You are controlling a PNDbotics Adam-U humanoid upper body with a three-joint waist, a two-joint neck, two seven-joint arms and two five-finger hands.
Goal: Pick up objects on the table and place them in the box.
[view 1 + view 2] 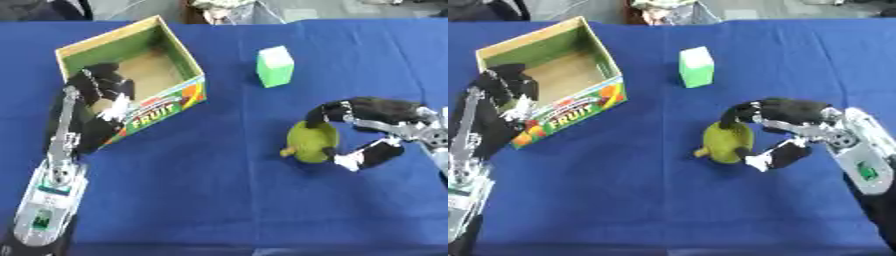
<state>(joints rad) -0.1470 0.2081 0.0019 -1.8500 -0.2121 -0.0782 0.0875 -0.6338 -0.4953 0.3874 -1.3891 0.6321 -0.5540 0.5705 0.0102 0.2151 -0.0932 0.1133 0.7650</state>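
Only readable text here is "FRUIT", in big white caps on a green strip along the front outer wall of the cardboard box (166,102) sitting around 10 o'clock on the blue table (219,200). There's colourful artwork on either side of the word, but I can't tell what it shows. The small green block (275,66) at about 12 o'clock has no lettering I can read.
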